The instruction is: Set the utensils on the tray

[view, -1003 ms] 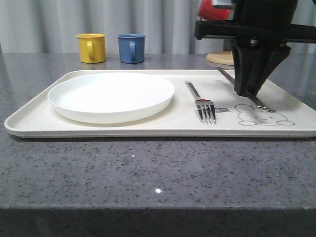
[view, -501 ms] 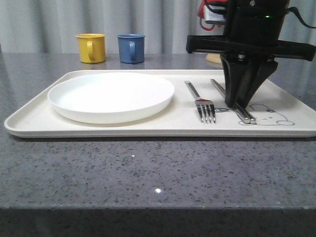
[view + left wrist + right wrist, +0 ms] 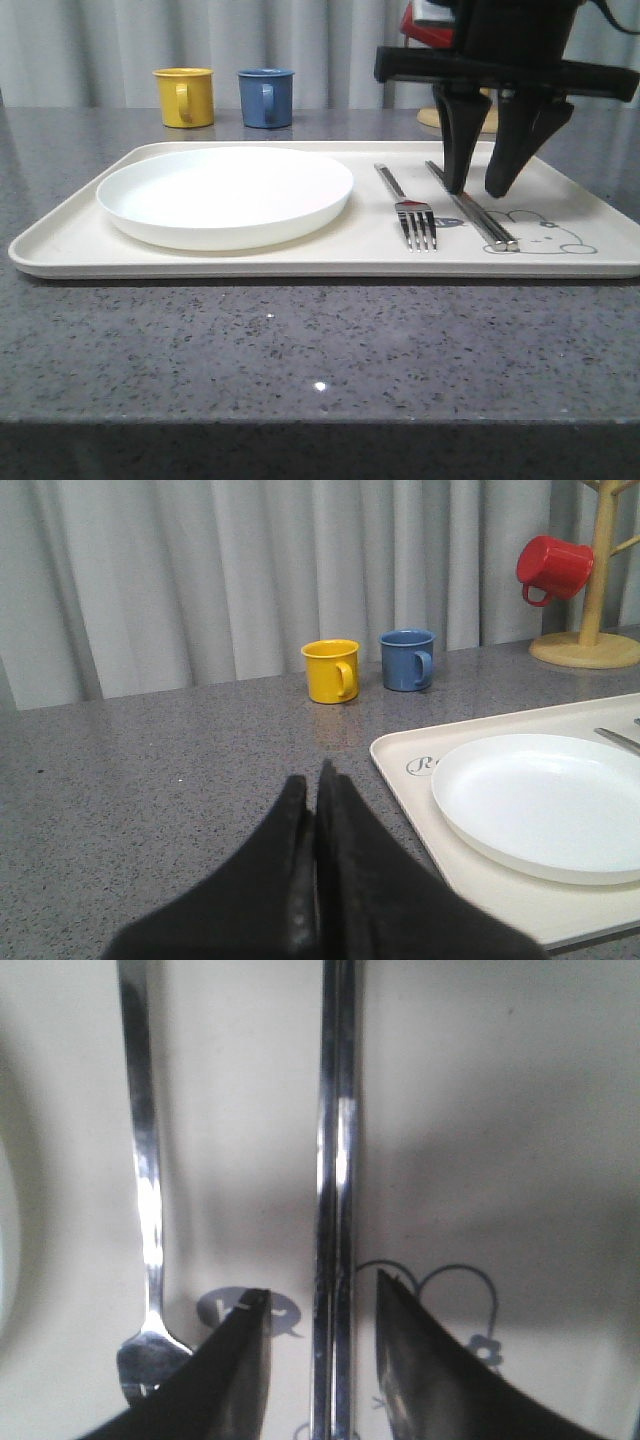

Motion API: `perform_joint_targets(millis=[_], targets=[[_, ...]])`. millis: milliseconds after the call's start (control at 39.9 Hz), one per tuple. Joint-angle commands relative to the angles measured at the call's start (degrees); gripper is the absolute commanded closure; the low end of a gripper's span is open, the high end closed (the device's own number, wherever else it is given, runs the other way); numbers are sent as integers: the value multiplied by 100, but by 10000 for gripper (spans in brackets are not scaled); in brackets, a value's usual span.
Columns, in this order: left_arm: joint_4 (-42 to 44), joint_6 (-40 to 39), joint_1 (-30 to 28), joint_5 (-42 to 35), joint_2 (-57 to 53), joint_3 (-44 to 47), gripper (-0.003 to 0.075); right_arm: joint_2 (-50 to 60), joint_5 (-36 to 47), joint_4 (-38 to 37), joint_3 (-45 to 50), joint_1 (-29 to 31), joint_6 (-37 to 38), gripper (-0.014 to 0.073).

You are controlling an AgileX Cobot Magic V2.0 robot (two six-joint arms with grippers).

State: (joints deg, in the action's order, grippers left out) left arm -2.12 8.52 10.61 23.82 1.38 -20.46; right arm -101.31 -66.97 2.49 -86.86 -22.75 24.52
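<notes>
Right end effector (image 3: 479, 188) spread wide, black fingers straddling the chopsticks (image 3: 470, 205) without touching them, tips just above the tray (image 3: 300, 258). Chopsticks flat on the tray, side by side, just right of the fork (image 3: 407, 207) and crossing the grey rabbit drawing (image 3: 535, 235). In the right wrist view, chopsticks (image 3: 335, 1190) running straight between the two fingertips (image 3: 235, 1360), fork (image 3: 145, 1190) parallel beside them. Fork tines toward the tray's near rim. White plate (image 3: 225, 195) on the tray's left half, well apart from the fork. Tray on the grey speckled bench (image 3: 300, 360). Yellow mug (image 3: 185, 97) and blue mug (image 3: 266, 97) beyond the tray's far rim. Left end effector (image 3: 312, 820) clenched with fingers pressed together, grasping nothing, above bare bench to the left of the tray (image 3: 400, 770).
</notes>
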Motion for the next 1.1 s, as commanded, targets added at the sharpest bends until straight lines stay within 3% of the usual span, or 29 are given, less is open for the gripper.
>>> perform_joint_targets(millis=[0,175,501,652,802,1078], targets=[[-54,-43,9,-484,58,-137,738,466,-260,-481,-478,96,-11,295],[-54,-43,9,-484,58,-137,738,671,-961,-1025,-777,642,-584,295],[-54,-43,9,-484,58,-137,738,1115,-961,-1031,-594,2720,-1815,290],[-54,-43,9,-484,58,-137,738,1056,-898,-981,-578,3528,-2362,202],[-54,-43,9,-493,58,-137,738,859,-575,-983,-578,3958,-2654,194],[-54,-43,9,-493,58,-137,738,172,-355,-983,-578,4115,-2812,194]])
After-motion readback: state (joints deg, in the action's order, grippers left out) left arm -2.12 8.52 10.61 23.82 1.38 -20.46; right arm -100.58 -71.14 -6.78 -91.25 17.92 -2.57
